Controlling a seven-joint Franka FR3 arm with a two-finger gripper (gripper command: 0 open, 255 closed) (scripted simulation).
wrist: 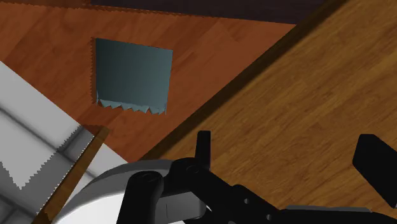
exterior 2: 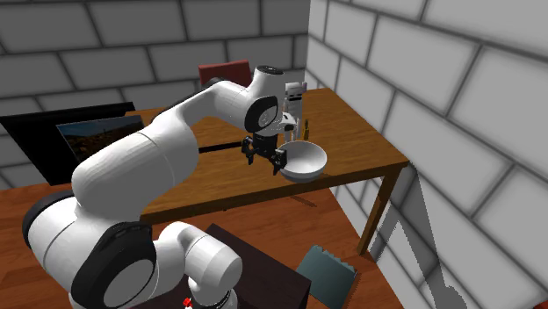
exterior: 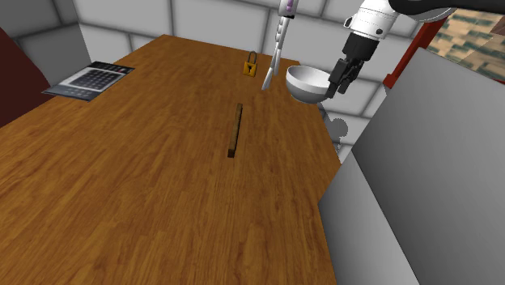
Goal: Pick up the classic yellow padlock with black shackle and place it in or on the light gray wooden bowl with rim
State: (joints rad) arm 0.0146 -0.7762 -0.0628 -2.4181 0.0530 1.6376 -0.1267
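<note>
Claw (exterior: 336, 81) held open and empty just beside the pale bowl (exterior: 306, 83) at the counter (exterior: 146, 186) edge.
The yellow padlock (exterior: 252, 65) stands near the bowl; judged rigid, dense and smooth, it is best gripped across its flat body.

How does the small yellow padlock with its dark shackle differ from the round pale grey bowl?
Colour: the yellow padlock is bright with a dark shackle; the pale grey bowl is plain. Size: the bowl is far wider than the padlock. Place: the bowl sits right beside the black gripper, the padlock farther off. Both are near one end of the wooden table, apart from each other.
</note>
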